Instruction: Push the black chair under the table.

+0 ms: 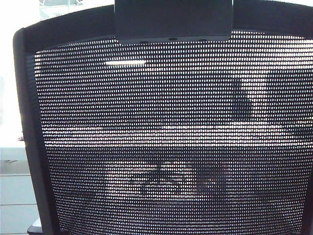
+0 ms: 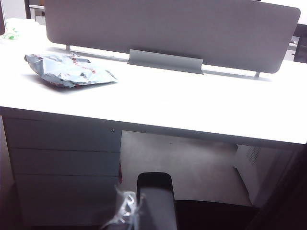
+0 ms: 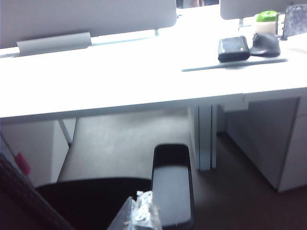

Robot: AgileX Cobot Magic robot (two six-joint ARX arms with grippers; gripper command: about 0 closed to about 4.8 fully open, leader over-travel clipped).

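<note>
- Filling almost the whole exterior view, the see-through mesh back of the large black office chair (image 1: 171, 147) stands right against the lens, with its solid black frame round the edge and the rectangular headrest bracket at the top; through the mesh only dim shapes show, and neither arm can be made out there
- Seen from the left wrist, the chair's black padded armrest (image 2: 156, 199) points toward the knee gap of the long white worktop (image 2: 168, 103); its tip lies just short of the worktop's front edge, beside the white drawer cabinet (image 2: 62, 167)
- Seen from the right wrist, the other black armrest (image 3: 172, 187) and part of the dark seat sit in front of the worktop's edge, near the white panel leg (image 3: 205, 136); the seat looks outside the gap
- left pincer: only a pale, shiny scrap shows beside the armrest, but it is shut; the wrist hovers near the chair's left armrest
- right pincer: likewise only a small glinting scrap near the right armrest; it is shut too
- Judgement: the chair faces the opening squarely but is not yet under; the main push forward seems left to do
- Atop the worktop lie a crumpled silvery plastic bag (image 2: 69, 70), a pale grey divider screen (image 2: 168, 33), and a black computer mouse (image 3: 265, 44)
</note>
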